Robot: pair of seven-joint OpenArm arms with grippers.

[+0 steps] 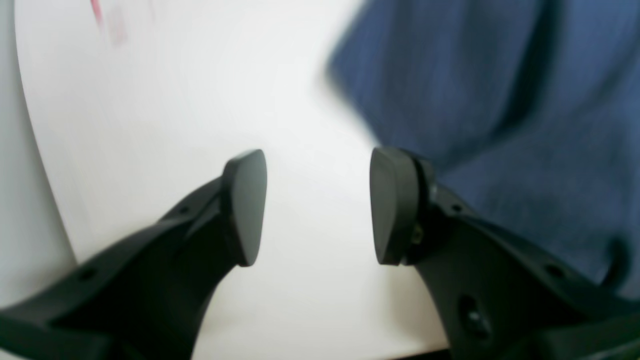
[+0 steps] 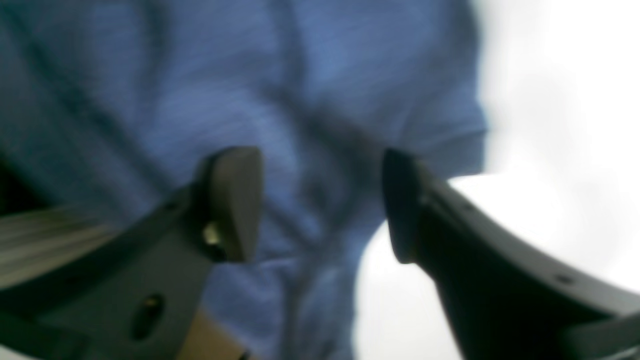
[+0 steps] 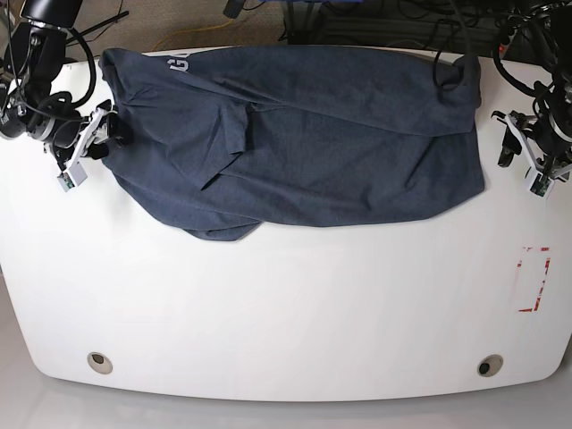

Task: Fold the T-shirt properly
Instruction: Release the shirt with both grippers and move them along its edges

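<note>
The left gripper (image 1: 318, 205) is seen spread, with bare counter (image 1: 200, 100) showing between its two black pads (image 1: 245, 207) and nothing pinched. The T-shirt (image 1: 500, 100) lies just beside it, its blue edge reaching behind one pad, though blur hides whether cloth and pad touch. In the base view this gripper (image 3: 505, 143) is found near the shirt's end at the picture's right.

The right gripper (image 2: 322, 205) is likewise held apart, two pads (image 2: 235, 200) standing wide over the wrinkled T-shirt (image 2: 200, 75); no cloth is caught between them, and white counter (image 2: 550, 100) is visible to one side. In the base view it (image 3: 112, 134) is placed at the shirt's other end, close against the fabric.

One T-shirt (image 3: 304, 134) is spread crumpled across the far part of the counter (image 3: 286, 304), with a folded flap near its middle and white lettering (image 3: 177, 63) at one far corner. On the counter's near part, two round holes (image 3: 100, 362) are set near the front edge, and one red-outlined rectangle (image 3: 534, 279) is marked near the side of the left arm. Beyond the far edge, a tangle of dark cables (image 3: 375, 18) is seen. Two arms are counted, one at each end.
</note>
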